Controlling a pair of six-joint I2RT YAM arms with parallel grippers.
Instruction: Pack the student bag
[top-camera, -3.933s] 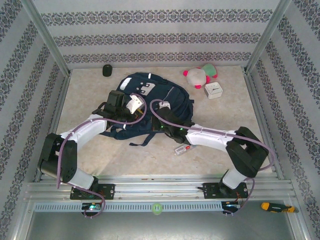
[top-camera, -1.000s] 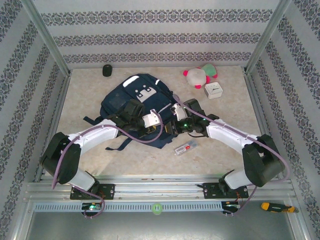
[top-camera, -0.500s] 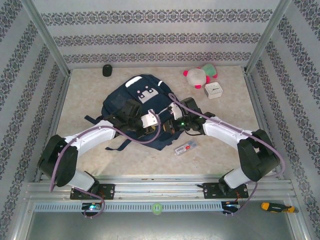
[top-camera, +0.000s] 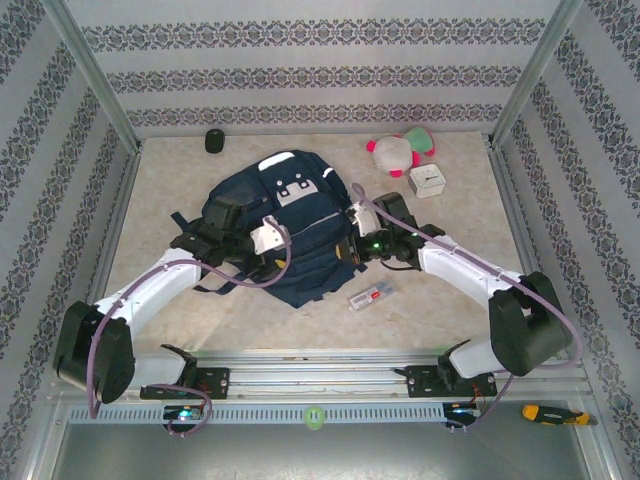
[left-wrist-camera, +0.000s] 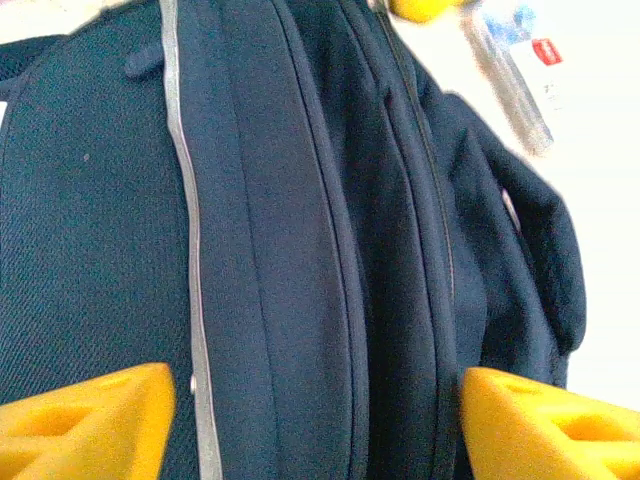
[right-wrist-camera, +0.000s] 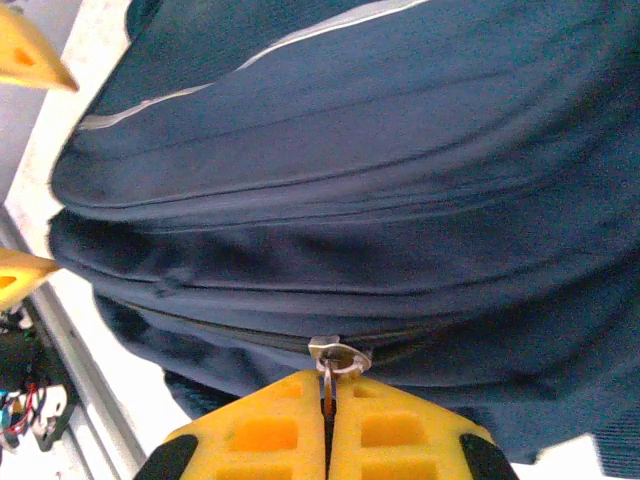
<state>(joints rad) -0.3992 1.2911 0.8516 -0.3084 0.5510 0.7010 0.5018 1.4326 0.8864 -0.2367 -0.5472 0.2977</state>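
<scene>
Beige mottled tabletop inside patterned walls. Nearest the arm bases, just off the bag's near hem: a small clear tube, lying loose. Then the student bag at mid-table, between the two arms. On its right flank, right gripper, fingers pressed together, clamped on the zip pull, zip apparently closed behind it. Over its left side, left gripper, fingers spread wide apart above the navy fabric, holding nothing. Farther back, well apart from the bag: a white box, a pink-and-green plush toy, a small dark object by the far wall.

Judged well along: zip being drawn shut, no compartment seen open, nothing seen going in, loose items out on the table. Finishing closing the zip left to do. Contents, if any, hidden.

Long axis of the bag roughly near to far, leaning slightly. Front pockets with white patches facing up at the far end, shoulder straps trailing off to the left and near side.
</scene>
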